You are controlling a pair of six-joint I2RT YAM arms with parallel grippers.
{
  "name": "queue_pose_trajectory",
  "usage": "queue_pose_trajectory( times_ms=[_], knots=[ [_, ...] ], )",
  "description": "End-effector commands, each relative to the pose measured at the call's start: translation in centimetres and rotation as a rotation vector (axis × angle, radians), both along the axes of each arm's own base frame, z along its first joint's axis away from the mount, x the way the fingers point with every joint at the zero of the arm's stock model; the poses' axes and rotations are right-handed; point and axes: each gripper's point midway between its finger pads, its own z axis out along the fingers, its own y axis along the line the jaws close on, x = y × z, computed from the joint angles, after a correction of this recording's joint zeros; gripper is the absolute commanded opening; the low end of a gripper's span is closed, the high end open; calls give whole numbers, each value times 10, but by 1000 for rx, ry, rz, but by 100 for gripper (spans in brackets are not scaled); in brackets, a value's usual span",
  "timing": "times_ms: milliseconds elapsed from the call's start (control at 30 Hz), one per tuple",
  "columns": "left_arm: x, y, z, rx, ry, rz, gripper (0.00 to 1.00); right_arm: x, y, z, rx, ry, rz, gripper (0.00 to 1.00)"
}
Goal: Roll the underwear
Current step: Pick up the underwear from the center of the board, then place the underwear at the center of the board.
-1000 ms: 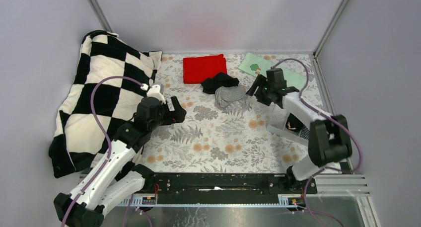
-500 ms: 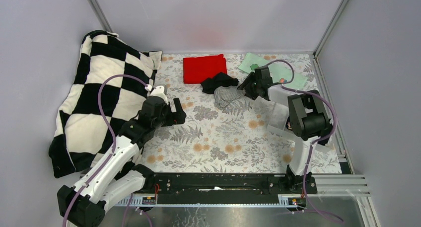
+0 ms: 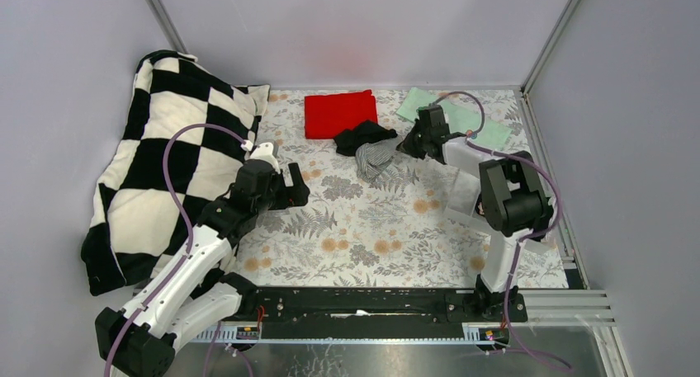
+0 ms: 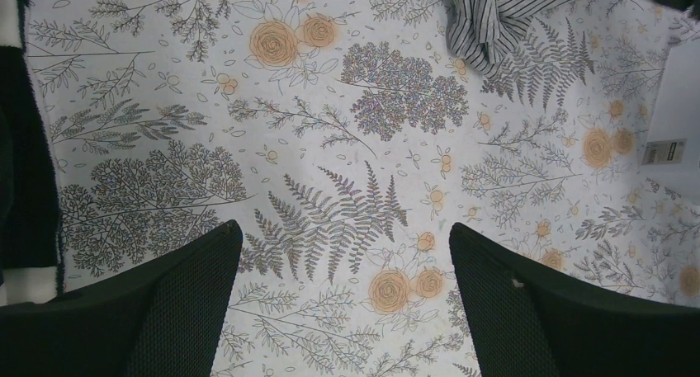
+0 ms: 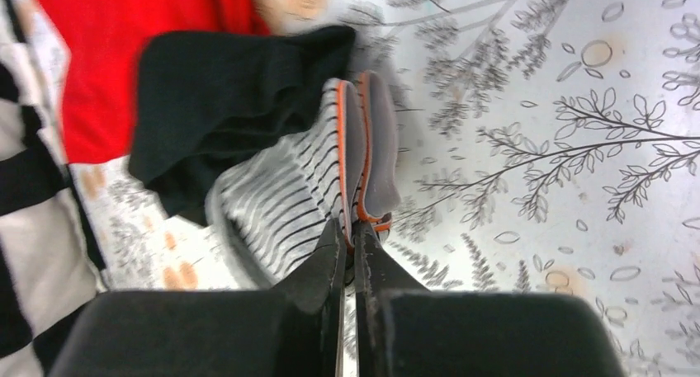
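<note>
The right gripper has swung left from above the green cloth to the right edge of the striped underwear, and its jaws, apart a second ago, are now pressed together. The arm's elbow has folded in over the right side of the table. The left arm has shifted only slightly, and the clothes lie where they did.

The wrist view shows the right gripper's pads flush against each other beside the striped fabric; whether a fold is caught between them does not show. The left gripper hangs wide apart and empty over bare tabletop, well short of the pile.

The task looks barely begun. The striped underwear sits crumpled near the back of the table, touching the black underwear, which overlaps the red cloth. Nothing is spread flat and nothing is rolled. Each pair probably has to be pulled clear, flattened and rolled up.
</note>
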Motion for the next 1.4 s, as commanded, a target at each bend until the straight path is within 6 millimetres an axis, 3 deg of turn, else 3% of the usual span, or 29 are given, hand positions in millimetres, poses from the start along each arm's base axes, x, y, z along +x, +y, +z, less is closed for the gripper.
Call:
queue_pose_trajectory(
  times_ms=[0,133,267,367,500,800,867,967,1000,1067,1100,1167,1267,1367],
  knots=[
    [-1,2,-2,13,-2,-15,99,17,6,141,-8,-303,81,0],
    [-1,3,-1,14,-7,-9,99,3,1,210,-30,-404,119,0],
    [-1,4,2,14,-17,2,99,-22,-2,255,-69,-445,180,0],
    [0,7,4,17,-28,17,99,-49,-7,266,-144,-422,231,0],
    [2,13,9,18,-50,54,99,-90,0,265,-204,-371,337,0],
    [-1,32,30,12,-129,150,99,-206,88,260,-117,-394,816,0],
    [-3,34,34,-1,-149,156,99,-223,91,256,-54,-419,850,0],
    [-5,34,35,-9,-154,157,99,-225,66,217,-112,-381,749,0],
    [-5,34,35,-10,-150,159,99,-223,53,195,-170,-338,698,4],
    [-5,33,33,-11,-142,156,99,-220,20,141,-322,-211,594,33],
    [-5,32,32,-12,-140,153,99,-221,2,116,-405,-139,550,41],
    [-5,30,31,-17,-132,145,99,-228,-32,79,-563,10,474,48],
    [-5,26,30,-26,-126,128,99,-226,-53,70,-646,51,378,52],
    [-6,15,30,-63,-120,85,99,-217,-49,86,-606,-12,312,59]
  ],
)
